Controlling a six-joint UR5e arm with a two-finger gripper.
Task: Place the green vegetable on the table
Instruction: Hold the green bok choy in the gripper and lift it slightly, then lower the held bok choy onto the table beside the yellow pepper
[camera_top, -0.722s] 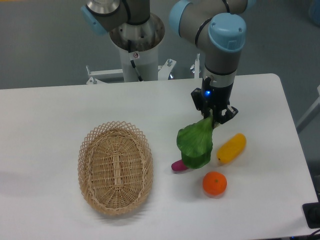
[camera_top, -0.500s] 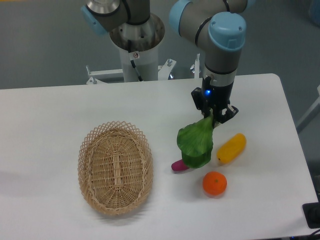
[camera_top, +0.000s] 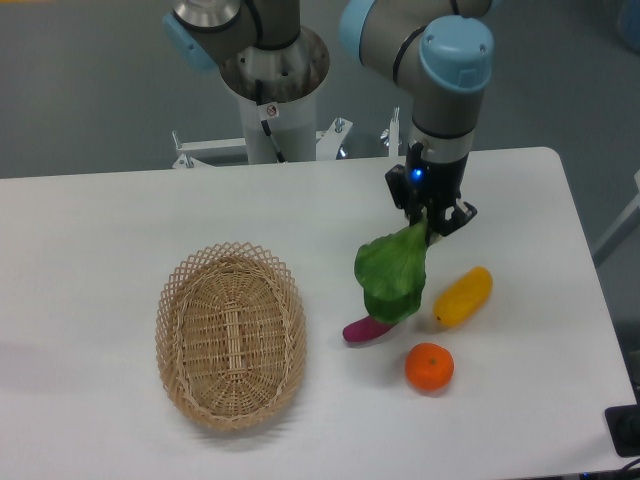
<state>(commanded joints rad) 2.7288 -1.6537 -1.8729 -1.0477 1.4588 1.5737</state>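
Gripper clamped on bok choy leaf stem, blade dangling over purple sweet potato. Best lowered onto bare desk, clear of yellow pepper.

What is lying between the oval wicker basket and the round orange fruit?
In the camera view, only bare white table lies between the oval wicker basket and the round orange fruit; the purple sweet potato sits just above that line.

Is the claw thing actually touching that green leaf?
Touching. The fixed camera shows the end effector closed on the pale stem of the green vegetable, whose blade hangs below it.
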